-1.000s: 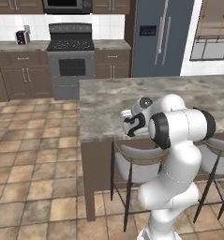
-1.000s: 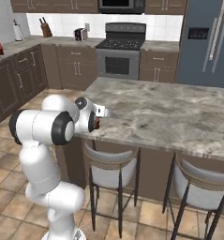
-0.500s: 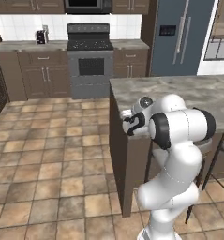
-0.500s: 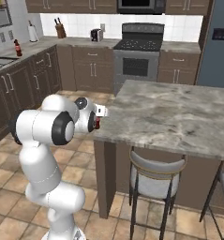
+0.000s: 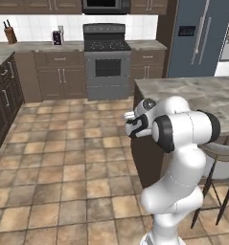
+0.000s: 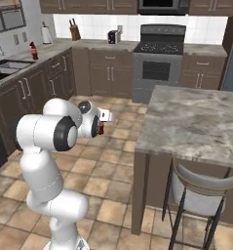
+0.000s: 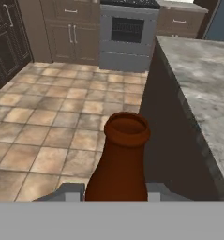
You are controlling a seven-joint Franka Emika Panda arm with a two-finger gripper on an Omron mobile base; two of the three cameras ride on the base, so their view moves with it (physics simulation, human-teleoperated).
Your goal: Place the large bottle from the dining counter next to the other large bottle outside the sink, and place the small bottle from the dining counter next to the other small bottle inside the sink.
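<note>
The gripper (image 7: 115,194) was closed on the small bottle (image 7: 119,164), its 2 fingers (image 7: 69,191) pressed against either side of the brown body, with the open-mouthed neck rising straight ahead of the hand. In the right base view the gripper (image 6: 101,123) was held out in front of the arm above the tiled floor (image 6: 113,161), the bottle (image 6: 101,128) showing as a small dark and red shape under the hand. The dining counter (image 7: 202,89) lay just to the right of the hand, its grey stone top near but not touching. The stove (image 7: 127,35) stood well ahead of the hand. Far off to the left, the sink (image 6: 6,67) sat in the wall counter, with the other large bottle (image 6: 33,51) upright beside it.
</note>
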